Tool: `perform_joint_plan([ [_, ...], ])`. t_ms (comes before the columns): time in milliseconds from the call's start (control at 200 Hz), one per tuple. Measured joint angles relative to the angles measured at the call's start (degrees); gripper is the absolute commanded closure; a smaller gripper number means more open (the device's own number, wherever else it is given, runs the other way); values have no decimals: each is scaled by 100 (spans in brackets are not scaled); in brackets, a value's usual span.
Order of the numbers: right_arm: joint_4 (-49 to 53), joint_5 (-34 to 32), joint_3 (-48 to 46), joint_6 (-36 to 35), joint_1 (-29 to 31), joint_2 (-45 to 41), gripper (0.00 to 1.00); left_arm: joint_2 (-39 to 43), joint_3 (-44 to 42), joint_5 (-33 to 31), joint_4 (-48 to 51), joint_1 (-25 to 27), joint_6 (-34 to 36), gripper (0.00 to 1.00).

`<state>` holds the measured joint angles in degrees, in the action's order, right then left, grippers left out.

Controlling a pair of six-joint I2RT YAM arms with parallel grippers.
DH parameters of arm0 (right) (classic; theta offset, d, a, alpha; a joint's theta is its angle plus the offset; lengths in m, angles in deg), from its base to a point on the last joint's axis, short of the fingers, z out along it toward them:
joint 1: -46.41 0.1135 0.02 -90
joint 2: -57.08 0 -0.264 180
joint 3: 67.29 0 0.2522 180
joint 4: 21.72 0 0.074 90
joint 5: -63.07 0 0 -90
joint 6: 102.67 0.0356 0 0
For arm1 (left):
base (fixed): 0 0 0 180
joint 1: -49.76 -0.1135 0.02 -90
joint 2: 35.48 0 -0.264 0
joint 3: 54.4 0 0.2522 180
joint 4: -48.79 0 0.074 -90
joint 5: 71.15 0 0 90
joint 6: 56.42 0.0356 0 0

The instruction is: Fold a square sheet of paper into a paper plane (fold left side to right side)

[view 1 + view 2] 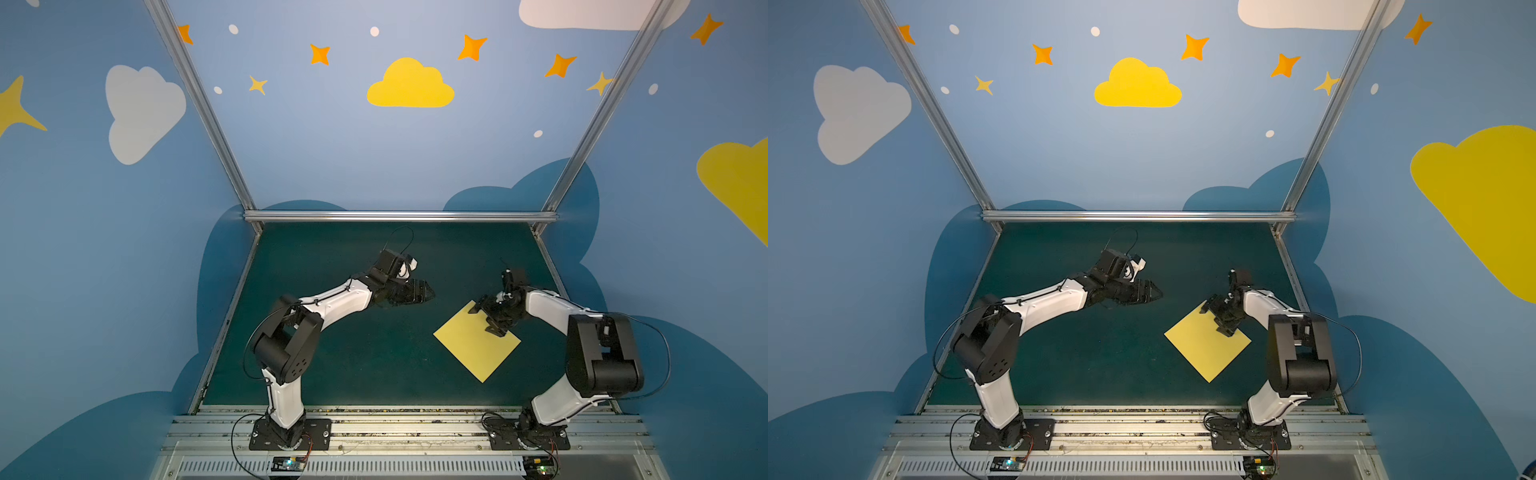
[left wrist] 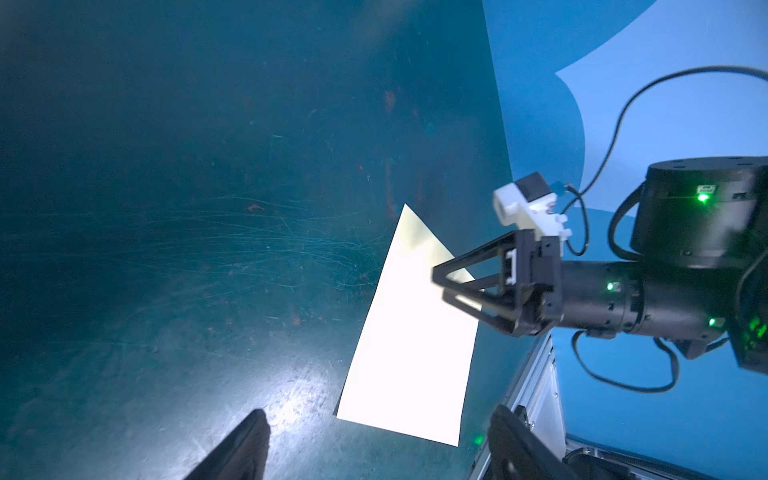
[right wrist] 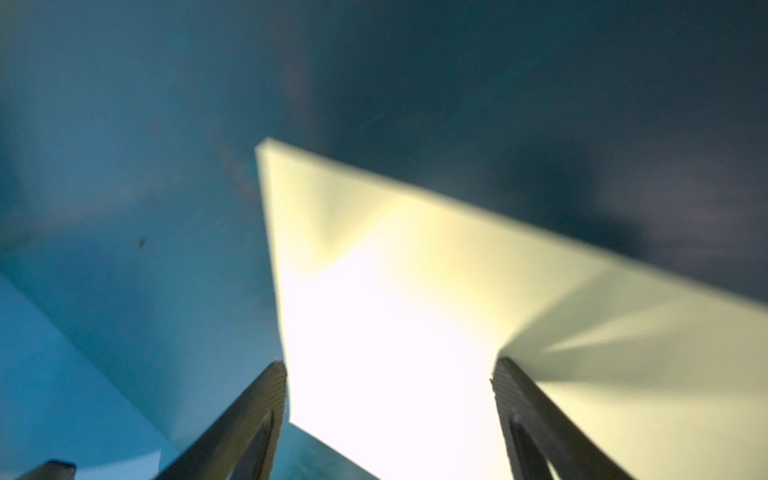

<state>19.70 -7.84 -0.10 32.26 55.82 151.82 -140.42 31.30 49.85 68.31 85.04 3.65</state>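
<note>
Three matte blue walls (image 1: 332, 166), painted with clouds and stars, are closing in the scene at 9, 12 and 3 o'clock. Silvery metal rails (image 1: 399, 216) are running along their joints. One yellow cloud (image 1: 409, 85) is sitting on the 12 o'clock wall. Below them one dark green surface (image 1: 353, 361) is lying flat, and the left wrist view is showing it scuffed with fine pale scratches.

Two arms, white shells with black joints, are rising from a slotted metal base (image 1: 415, 428) at 6 o'clock. The left arm (image 1: 332, 303) is reaching toward the middle of the surface, and the right arm (image 1: 598, 353) is bending in from 3 o'clock.

One sheet (image 1: 473, 353) of thin, smooth, pale yellow paper is lying flat on the surface at about 4 o'clock from its middle. In both top views it is sitting like a diamond, with corners at 12, 3, 6 and 9 o'clock.

The two right fingers (image 1: 496, 328), black with ribbed inner faces, are standing wide apart and gripping nothing. They are hanging low over the sheet's 1 o'clock edge and hiding part of it in both top views; whether they are touching the paper cannot be told. The two left fingers (image 1: 419, 293) are also standing apart and empty, pointing toward 3 o'clock, well apart from the sheet at its 10 o'clock.
</note>
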Motion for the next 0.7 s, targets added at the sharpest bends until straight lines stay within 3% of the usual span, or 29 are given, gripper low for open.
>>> perform_joint_plan([
  [100,15,37,212,120,315,-26,21,87,-142,0,-9,-28,-87,16],
  [325,195,-188,166,109,72,-632,22,188,-627,-2,-184,22,-640,16],
  [696,664,-313,-1690,332,-42,-2905,25,-83,-570,39,-476,557,-1292,17],
])
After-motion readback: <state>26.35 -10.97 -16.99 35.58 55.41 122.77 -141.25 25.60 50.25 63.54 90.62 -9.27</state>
